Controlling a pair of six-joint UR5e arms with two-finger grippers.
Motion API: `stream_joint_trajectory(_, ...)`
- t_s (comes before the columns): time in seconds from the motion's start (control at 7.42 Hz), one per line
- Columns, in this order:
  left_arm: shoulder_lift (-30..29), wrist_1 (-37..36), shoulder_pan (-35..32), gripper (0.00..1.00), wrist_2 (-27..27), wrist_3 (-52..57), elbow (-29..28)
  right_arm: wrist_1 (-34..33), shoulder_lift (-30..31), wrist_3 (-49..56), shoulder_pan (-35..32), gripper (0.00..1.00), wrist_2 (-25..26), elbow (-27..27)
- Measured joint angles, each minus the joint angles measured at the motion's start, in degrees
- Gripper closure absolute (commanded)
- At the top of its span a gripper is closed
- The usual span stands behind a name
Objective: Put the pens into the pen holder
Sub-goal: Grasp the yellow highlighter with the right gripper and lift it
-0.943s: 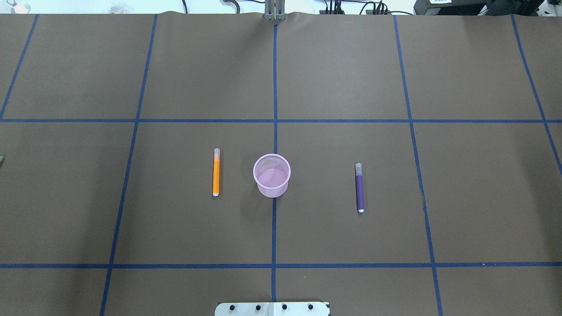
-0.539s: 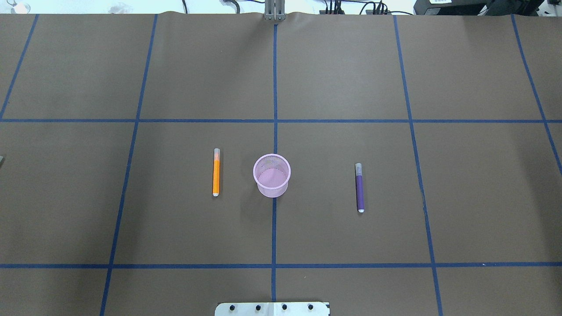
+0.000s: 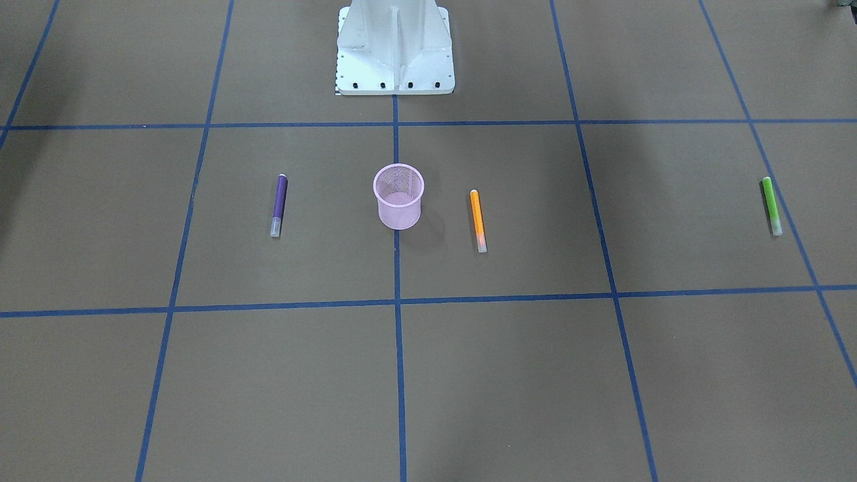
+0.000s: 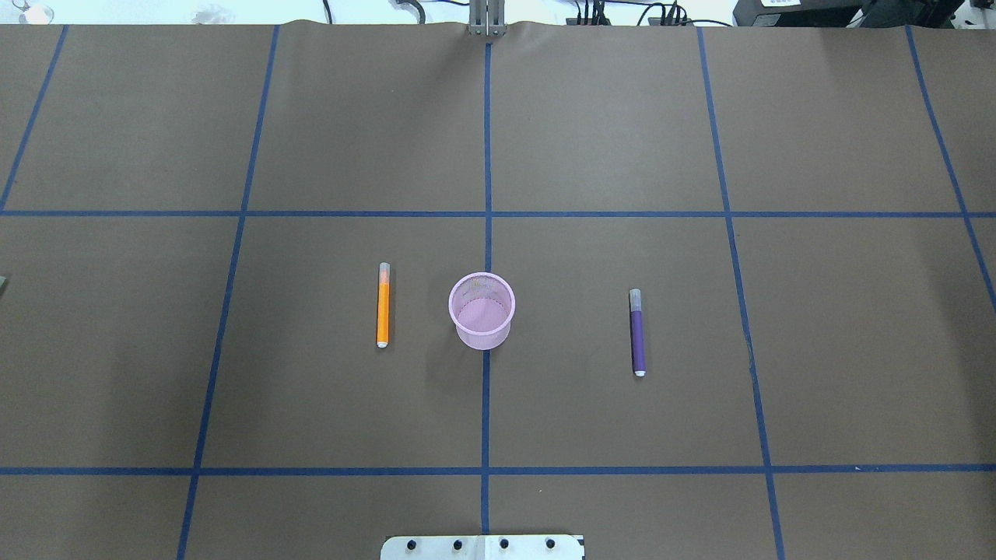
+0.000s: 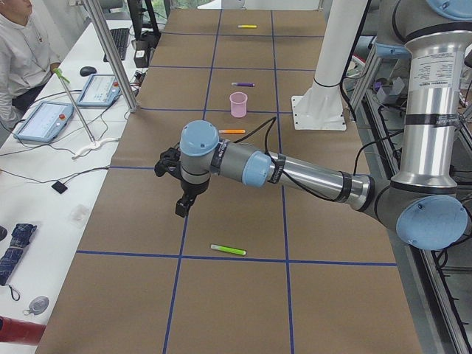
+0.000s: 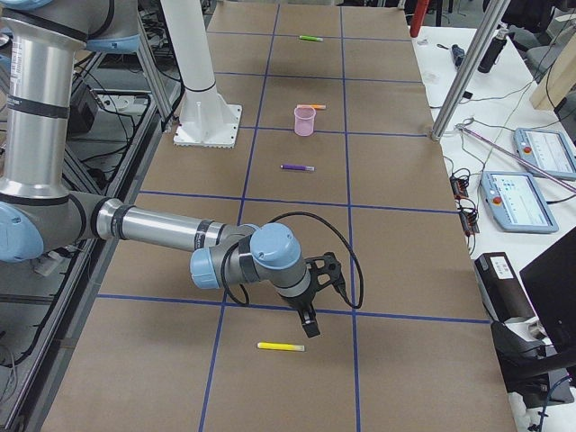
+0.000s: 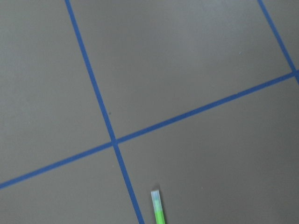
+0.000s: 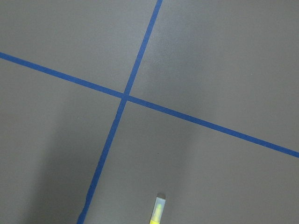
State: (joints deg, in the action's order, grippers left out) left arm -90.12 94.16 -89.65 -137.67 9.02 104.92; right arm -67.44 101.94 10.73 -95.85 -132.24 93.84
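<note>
The pink mesh pen holder [image 4: 482,309] stands upright at the table's centre with nothing showing in it. An orange pen [image 4: 382,305] lies to its left and a purple pen [image 4: 637,333] to its right. A green pen [image 5: 228,250] lies at the left end, a short way from my left gripper [image 5: 182,206], which hovers above the table. A yellow pen [image 6: 281,346] lies at the right end, just beside my right gripper [image 6: 309,326]. Both grippers show only in the side views, and both are open.
The white robot base [image 3: 395,47] stands at the table's robot-side edge on my side of the holder. Blue tape lines [image 4: 485,155] grid the brown table. A seated person [image 5: 18,44] and tablets [image 5: 44,120] are at a side bench beyond the far edge.
</note>
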Motion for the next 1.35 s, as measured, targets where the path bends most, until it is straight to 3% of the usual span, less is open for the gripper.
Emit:
stream_joint_trajectory(0.4,-0.25,1.10,0.06,0.00,-0.05,0.01,0.23,13.82,-0.15,-14.92,4.51,0.02,0.01,-10.17)
stream_joint_trajectory(0.81,-0.23,1.78,0.09,0.00,-0.05,-0.01,0.45,31.67,-0.16,-29.61,11.09,0.04,5.01,-20.55)
stream_joint_trajectory(1.08,-0.23,1.84,0.09,0.00,-0.11,0.01,0.58,34.56,-0.15,-32.26,13.00,0.07,6.98,-22.93)
stream_joint_trajectory(1.35,-0.23,1.89,0.09,0.00,-0.14,0.03,0.66,34.96,-0.12,-32.95,15.04,0.20,7.91,-23.31)
